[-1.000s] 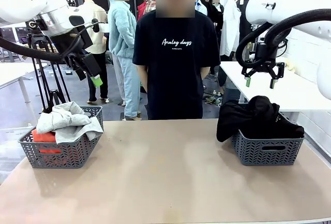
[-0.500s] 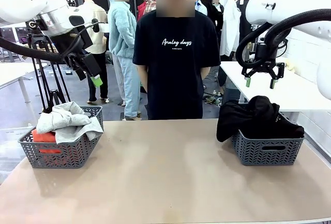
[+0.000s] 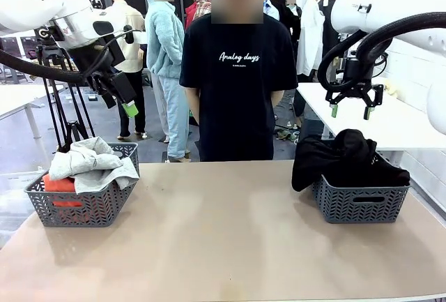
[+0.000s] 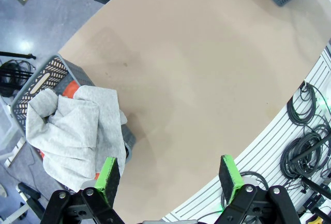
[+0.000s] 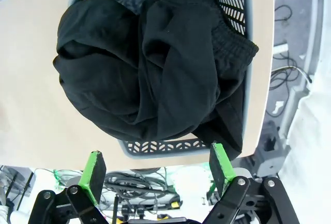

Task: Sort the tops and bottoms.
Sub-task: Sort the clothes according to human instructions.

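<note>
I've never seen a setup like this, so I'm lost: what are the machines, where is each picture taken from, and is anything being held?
These are two white robot arms at a table, facing a person in a black T-shirt. One picture comes from a fixed camera between the arms; the other two come from cameras on the wrists, looking down past the green-padded fingers. The left gripper hangs open above a grey basket holding a grey sweatshirt and an orange garment. The right gripper hangs open above another basket piled with black garments. Neither holds anything.
</note>
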Motion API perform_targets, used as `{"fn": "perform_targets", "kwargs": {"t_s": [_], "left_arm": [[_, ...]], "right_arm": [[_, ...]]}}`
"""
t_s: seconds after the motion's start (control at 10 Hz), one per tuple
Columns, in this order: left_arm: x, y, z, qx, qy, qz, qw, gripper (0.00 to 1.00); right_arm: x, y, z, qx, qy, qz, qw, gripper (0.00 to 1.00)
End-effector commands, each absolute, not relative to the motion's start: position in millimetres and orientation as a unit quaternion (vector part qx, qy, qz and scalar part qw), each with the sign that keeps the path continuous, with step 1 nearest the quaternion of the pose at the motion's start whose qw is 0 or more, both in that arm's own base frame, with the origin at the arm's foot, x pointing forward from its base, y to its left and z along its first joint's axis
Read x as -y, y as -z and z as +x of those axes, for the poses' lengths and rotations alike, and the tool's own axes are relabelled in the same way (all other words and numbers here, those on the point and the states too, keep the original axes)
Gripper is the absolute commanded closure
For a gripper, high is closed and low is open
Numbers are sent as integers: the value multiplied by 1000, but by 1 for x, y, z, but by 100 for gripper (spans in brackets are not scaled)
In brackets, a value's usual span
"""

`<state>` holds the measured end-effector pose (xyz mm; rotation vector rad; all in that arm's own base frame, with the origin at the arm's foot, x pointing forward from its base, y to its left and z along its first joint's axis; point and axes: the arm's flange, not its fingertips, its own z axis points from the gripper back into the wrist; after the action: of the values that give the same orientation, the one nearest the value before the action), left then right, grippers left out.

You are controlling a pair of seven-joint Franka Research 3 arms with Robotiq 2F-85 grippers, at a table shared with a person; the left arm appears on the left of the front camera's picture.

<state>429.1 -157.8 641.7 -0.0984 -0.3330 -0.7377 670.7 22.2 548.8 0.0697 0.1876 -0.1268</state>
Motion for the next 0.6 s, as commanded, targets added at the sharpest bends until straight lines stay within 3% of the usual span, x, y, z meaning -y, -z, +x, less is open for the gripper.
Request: {"fn": "perform_targets", "kwargs": {"t_s": [0.0, 0.5], "left_arm": [[157, -643, 428, 164, 358, -47, 918, 0], [157, -643, 428, 164, 358, -47, 918, 0]], "right_arm": [[-22, -550, 672, -89, 62, 35, 993, 0], [-22, -550, 672, -89, 62, 35, 993, 0]]}}
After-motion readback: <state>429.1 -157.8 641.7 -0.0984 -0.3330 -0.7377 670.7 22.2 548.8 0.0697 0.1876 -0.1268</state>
